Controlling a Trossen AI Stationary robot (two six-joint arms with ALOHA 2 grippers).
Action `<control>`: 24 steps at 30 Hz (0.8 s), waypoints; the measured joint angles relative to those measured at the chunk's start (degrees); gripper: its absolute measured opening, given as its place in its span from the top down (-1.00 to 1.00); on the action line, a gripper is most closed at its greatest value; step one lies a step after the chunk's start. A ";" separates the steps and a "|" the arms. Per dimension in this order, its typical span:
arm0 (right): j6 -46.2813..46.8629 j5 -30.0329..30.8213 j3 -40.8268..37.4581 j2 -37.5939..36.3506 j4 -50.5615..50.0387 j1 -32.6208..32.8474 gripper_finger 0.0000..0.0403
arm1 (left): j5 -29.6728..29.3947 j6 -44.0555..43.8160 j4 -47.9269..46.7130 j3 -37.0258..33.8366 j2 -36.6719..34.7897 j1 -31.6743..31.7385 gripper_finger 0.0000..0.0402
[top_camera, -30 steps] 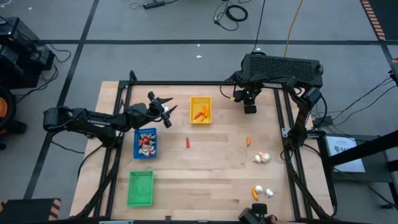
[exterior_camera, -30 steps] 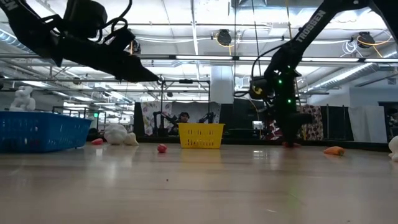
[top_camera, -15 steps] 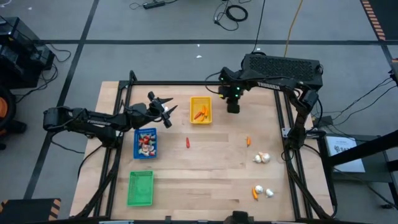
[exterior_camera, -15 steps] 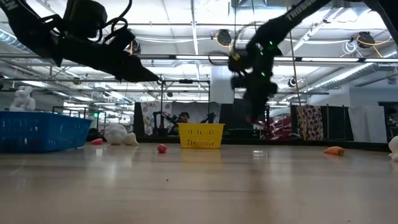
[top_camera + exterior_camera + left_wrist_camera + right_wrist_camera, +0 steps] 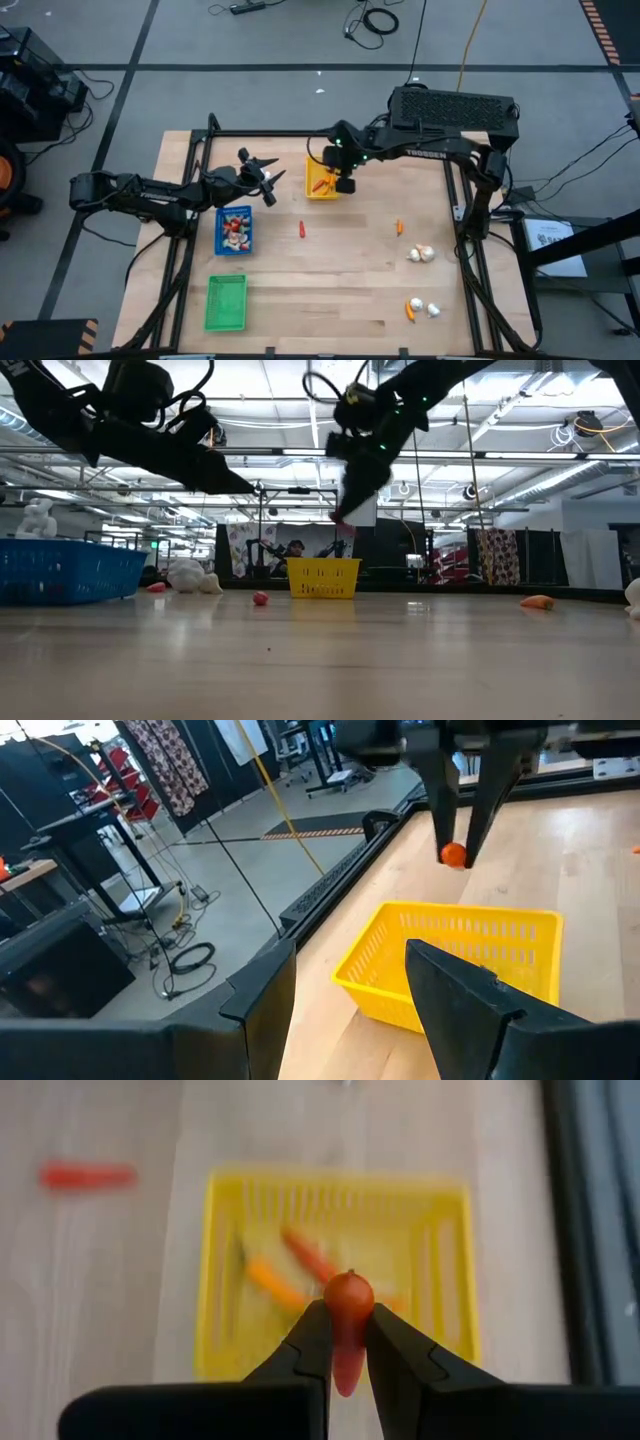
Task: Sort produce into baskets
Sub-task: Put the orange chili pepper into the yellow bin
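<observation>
Right pincer (image 5: 345,184) above yellow tray (image 5: 322,193); air between unobstructed; left pincer (image 5: 262,176) beside.

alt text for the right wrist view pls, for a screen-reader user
The right hand grips a small orange-red carrot piece between its two dark fingers, directly above the yellow basket, which already holds a few orange pieces. Another red piece lies on the wooden table to the left of the basket.

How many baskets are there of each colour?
yellow basket: 1
blue basket: 1
green basket: 1
Total: 3 baskets
</observation>
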 joint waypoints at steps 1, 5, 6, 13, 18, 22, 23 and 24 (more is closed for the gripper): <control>0.93 0.02 0.00 0.00 2.44 0.41 0.81 | 0.02 0.00 -0.03 0.00 0.00 0.00 0.01; 6.19 0.26 0.00 0.00 12.35 1.08 0.81 | 0.09 -0.01 -0.01 0.00 0.00 0.00 0.01; 6.98 0.26 0.00 0.01 14.14 1.06 0.81 | 0.10 -0.02 0.01 0.00 0.00 0.00 0.01; 8.17 0.37 0.07 1.79 18.36 1.06 0.81 | 0.13 -0.09 0.01 0.00 0.00 -0.02 0.01; 9.49 1.03 0.00 4.81 17.74 0.95 0.81 | 0.27 -0.17 -0.01 0.00 0.00 -0.11 0.01; 9.22 7.15 0.00 5.35 17.70 0.95 0.76 | 0.44 -0.15 -0.06 0.00 0.00 -0.11 0.01; 9.24 8.52 0.00 5.35 17.54 0.95 0.74 | 0.44 -0.15 -0.18 0.00 0.00 -0.11 0.01; 9.27 9.17 0.00 5.35 17.18 0.93 0.71 | 0.44 -0.15 -0.33 0.00 0.00 -0.11 0.01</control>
